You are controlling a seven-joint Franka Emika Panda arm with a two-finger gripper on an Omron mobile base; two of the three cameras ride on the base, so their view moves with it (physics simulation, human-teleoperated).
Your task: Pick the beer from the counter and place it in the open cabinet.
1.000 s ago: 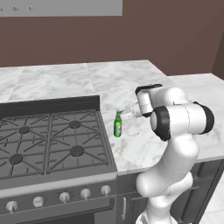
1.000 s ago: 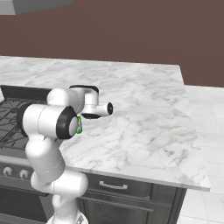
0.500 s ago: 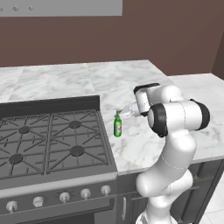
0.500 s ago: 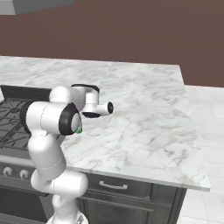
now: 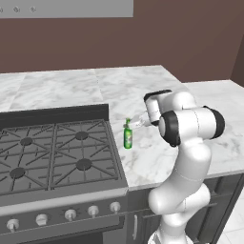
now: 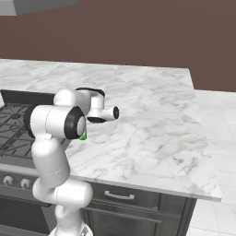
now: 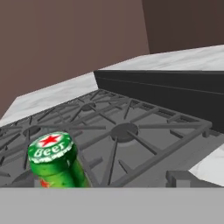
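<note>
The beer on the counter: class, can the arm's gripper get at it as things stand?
Probably yes. The beer stands upright on the counter beside the stove; the gripper is open at its neck, nothing between.

The beer (image 7: 53,162) (green cap, red star) sits low left, close before the black stove grates (image 7: 127,131).

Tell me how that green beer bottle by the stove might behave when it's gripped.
The beer stands upright, tall and narrow on the counter, so a sideways nudge could probably tip it. It looks like rigid, glossy glass, so likely slippery. Once on its side, its round body would probably roll.
</note>
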